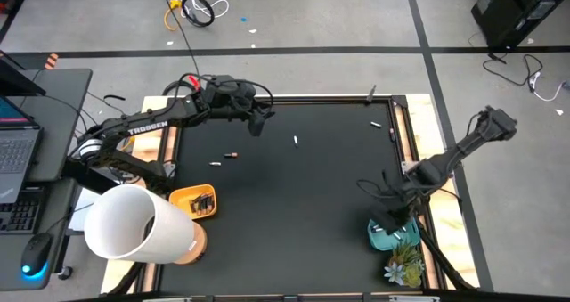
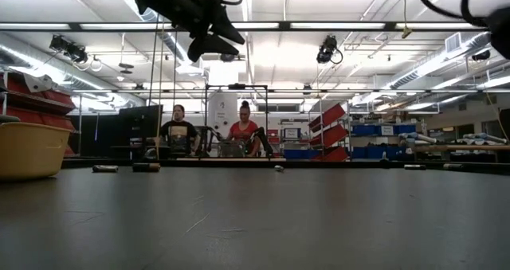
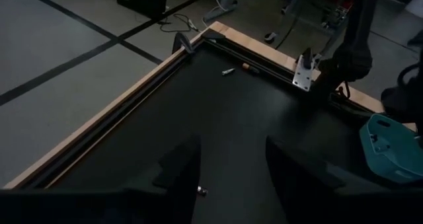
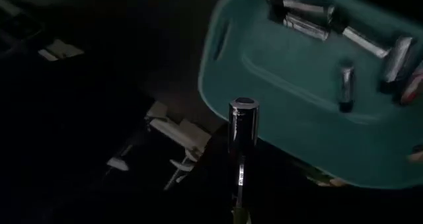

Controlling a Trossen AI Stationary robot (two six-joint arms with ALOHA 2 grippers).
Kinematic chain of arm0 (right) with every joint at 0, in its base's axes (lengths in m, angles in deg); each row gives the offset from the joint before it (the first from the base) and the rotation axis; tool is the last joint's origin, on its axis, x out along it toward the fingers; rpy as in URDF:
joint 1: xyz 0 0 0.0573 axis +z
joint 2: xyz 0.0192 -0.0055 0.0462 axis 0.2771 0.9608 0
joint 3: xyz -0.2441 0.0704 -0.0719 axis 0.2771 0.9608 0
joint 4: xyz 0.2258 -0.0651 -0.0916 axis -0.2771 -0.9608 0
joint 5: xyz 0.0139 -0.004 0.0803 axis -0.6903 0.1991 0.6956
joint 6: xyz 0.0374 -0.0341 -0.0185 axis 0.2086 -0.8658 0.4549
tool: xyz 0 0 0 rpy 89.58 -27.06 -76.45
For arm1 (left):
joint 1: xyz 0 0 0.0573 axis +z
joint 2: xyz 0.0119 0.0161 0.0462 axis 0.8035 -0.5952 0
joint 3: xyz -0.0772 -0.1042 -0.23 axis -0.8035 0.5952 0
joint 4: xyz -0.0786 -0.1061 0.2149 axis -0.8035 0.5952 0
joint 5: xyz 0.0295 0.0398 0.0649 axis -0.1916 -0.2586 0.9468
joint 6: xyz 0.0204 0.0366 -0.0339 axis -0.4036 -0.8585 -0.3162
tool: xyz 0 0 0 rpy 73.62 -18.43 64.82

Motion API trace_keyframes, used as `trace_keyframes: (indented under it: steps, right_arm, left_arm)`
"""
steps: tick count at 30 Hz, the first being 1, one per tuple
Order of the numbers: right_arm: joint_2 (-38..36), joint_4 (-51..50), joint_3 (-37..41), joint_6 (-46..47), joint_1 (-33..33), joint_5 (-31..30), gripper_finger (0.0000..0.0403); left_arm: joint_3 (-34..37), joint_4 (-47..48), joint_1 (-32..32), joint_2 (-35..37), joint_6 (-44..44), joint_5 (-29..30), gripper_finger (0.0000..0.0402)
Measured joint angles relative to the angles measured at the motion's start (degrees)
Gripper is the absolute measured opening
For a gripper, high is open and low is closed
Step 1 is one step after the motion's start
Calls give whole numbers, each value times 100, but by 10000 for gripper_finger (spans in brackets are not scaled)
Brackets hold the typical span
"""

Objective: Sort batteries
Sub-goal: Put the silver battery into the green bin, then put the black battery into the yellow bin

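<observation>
Loose batteries lie on the black mat: a white one (image 1: 296, 140), a dark copper-ended one (image 1: 232, 154), another white one (image 1: 215, 164), and two near the far right edge (image 1: 376, 124). My left gripper (image 1: 258, 122) hangs open above the mat's far left part, with one battery (image 3: 201, 191) on the mat below its fingers (image 3: 178, 168). My right gripper (image 1: 392, 215) is at the near right, above the teal tray (image 4: 310, 118), shut on a silvery battery (image 4: 242, 128). The teal tray holds several batteries (image 4: 310, 27). An orange tray (image 1: 198, 201) holds dark ones. My right gripper holds the silvery battery by its lower end (image 4: 239, 184); the fingers are dark there and barely show. The battery sticks out past the fingers along their line, its free end (image 4: 243, 106) over the teal tray's rim, lifted clear of mat and tray.
A large white cylinder (image 1: 134, 224) stands at the near left corner beside the orange tray. A small plant (image 1: 405, 268) sits near the teal tray. Wooden borders (image 3: 119, 108) frame the mat. Two people (image 2: 211, 131) sit beyond the far edge. The mat's middle (image 1: 303, 195) is bare.
</observation>
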Motion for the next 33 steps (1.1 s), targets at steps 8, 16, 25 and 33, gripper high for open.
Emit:
trace_keyframes:
  steps: [8, 16, 25, 33]
  right_arm:
    - [277, 1650, 1186, 1356, 229, -2, 32]
    - [518, 1848, 1285, 1522, 224, -90, 50]
    - [436, 2561, 1217, 1960, 224, 203, 100]
    - [358, 458, 171, 1568, 189, -173, 103]
  left_arm:
    - [0, 3, 0, -2, 0, 15, 185]
    - [0, 7, 0, -2, 2, 17, 185]
    - [0, 3, -1, -2, -52, 20, 185]
    - [6, -146, -2, -2, -153, 22, 185]
